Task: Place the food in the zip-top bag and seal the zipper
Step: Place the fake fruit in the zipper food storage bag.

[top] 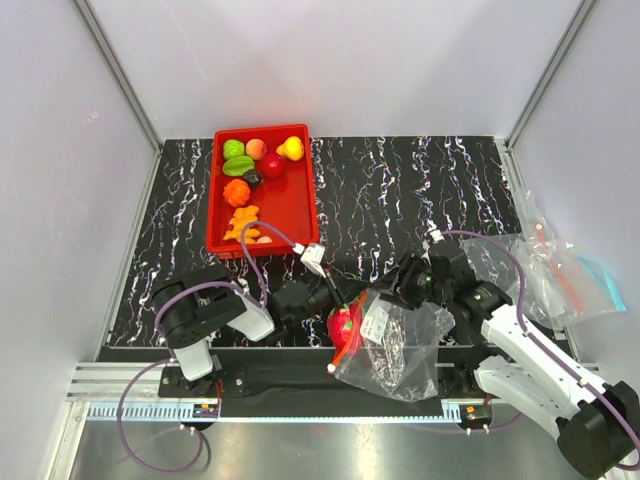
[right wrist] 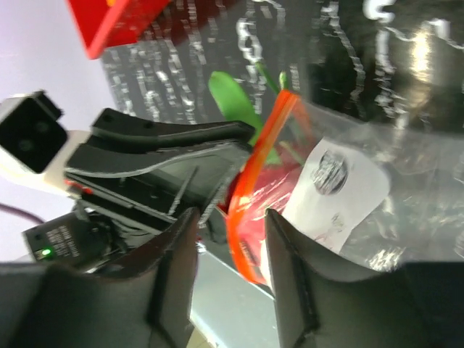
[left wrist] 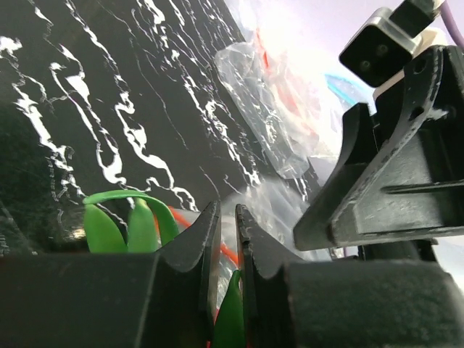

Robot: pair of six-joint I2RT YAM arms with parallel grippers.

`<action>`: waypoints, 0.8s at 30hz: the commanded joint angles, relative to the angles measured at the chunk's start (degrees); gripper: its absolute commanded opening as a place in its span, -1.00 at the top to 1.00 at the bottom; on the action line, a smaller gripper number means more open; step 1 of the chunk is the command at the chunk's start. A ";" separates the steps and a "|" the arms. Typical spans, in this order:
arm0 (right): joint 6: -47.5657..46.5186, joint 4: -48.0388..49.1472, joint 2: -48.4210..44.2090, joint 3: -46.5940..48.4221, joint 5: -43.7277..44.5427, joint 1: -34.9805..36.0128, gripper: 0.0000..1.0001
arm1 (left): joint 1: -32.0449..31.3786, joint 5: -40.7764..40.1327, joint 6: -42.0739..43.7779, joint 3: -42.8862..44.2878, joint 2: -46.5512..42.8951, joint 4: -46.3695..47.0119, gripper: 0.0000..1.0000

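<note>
The zip-top bag (top: 402,352) lies crumpled at the table's near edge, white label (top: 378,326) up, and its orange-red zipper (top: 343,352) faces left. A red food piece (top: 345,325) with green leaves (left wrist: 130,221) sits at the bag's mouth. My left gripper (top: 338,300) is nearly shut on a green leaf of that piece (left wrist: 233,308), right at the zipper (left wrist: 185,217). My right gripper (top: 392,290) is open. In the right wrist view it (right wrist: 230,217) straddles the zipper (right wrist: 250,174) without pinching it, and the red piece (right wrist: 272,190) shows through the bag (right wrist: 406,196).
A shallow red tray (top: 212,215) at the back left holds several more food pieces, among them green (top: 235,150), orange (top: 237,190) and yellow (top: 291,148). A second clear bag with a blue tint (top: 550,270) lies at the right edge. Grey walls enclose the table.
</note>
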 commanded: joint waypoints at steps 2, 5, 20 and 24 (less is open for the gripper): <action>-5.11 -6.66 -0.68 4.80 4.01 -0.29 -0.22 | -0.64 0.74 -1.57 2.05 2.43 21.82 1.00; -7.66 -12.10 -1.12 8.66 7.08 -0.29 -0.48 | -0.73 0.48 -1.66 2.57 2.78 21.82 1.00; -15.58 -47.35 2.13 24.50 22.65 -0.21 -0.99 | -0.73 0.30 -0.96 1.96 -0.65 20.51 1.00; -14.52 -50.17 -0.50 22.05 20.11 -0.29 -0.92 | -0.73 0.30 -0.87 2.22 -1.43 19.80 1.00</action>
